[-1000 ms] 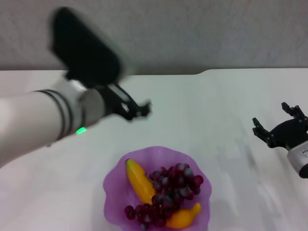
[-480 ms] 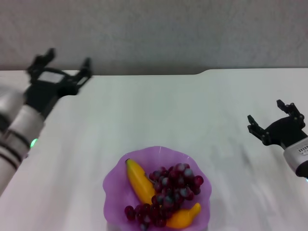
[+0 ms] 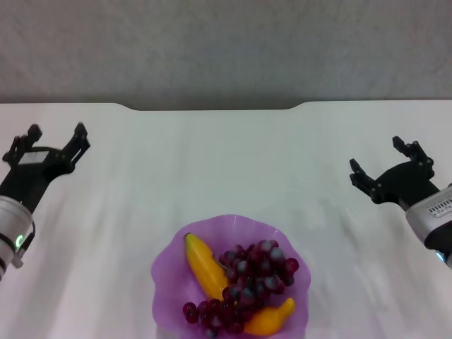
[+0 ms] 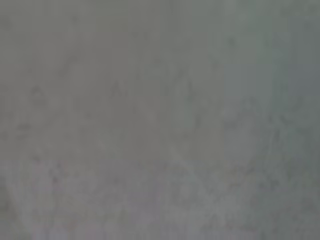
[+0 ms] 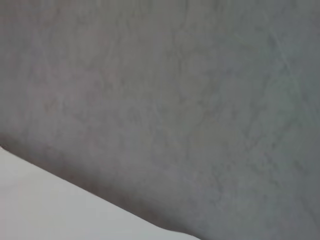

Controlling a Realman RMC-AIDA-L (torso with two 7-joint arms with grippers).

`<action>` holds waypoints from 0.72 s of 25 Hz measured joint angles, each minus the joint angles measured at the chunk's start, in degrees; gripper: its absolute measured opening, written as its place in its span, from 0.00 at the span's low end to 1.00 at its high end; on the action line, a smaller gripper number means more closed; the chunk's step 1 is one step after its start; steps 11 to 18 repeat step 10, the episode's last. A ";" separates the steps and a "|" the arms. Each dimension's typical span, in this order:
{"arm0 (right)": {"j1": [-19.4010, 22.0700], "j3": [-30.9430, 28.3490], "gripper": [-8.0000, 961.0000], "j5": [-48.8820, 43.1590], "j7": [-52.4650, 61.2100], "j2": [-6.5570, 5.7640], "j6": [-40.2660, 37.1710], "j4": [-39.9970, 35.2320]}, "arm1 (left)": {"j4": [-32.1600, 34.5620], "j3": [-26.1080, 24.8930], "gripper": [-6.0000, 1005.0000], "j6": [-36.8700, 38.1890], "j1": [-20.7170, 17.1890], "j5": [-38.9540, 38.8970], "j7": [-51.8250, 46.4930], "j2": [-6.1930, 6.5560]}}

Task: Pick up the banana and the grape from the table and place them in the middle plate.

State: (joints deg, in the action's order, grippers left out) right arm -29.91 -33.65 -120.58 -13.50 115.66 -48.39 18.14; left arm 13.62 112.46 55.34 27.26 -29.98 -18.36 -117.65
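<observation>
Plate translucent purple plastic; banana smooth, slightly glossy; table matt white; grapes glossy.

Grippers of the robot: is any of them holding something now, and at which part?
Nothing is held. The left gripper and right gripper are open over the table.

The surface is plain white, with a notched far edge against a grey wall. One thing lies directly on it: the purple plate with a wavy rim, near the front edge at the middle, cut off by the frame's lower edge.
</observation>
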 joint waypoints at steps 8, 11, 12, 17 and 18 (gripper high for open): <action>-0.44 0.11 0.92 -0.01 4.54 -0.11 -0.68 -0.53 | -0.46 0.02 0.89 -1.08 0.42 0.02 -0.44 0.09; -0.40 0.14 0.92 -0.01 4.53 -0.08 -0.94 -0.54 | -0.45 0.01 0.89 -1.42 1.01 0.06 -0.46 0.11; -0.40 0.14 0.92 -0.01 4.53 -0.08 -0.94 -0.54 | -0.45 0.01 0.89 -1.42 1.01 0.06 -0.46 0.11; -0.40 0.14 0.92 -0.01 4.53 -0.08 -0.94 -0.54 | -0.45 0.01 0.89 -1.42 1.01 0.06 -0.46 0.11; -0.40 0.14 0.92 -0.01 4.53 -0.08 -0.94 -0.54 | -0.45 0.01 0.89 -1.42 1.01 0.06 -0.46 0.11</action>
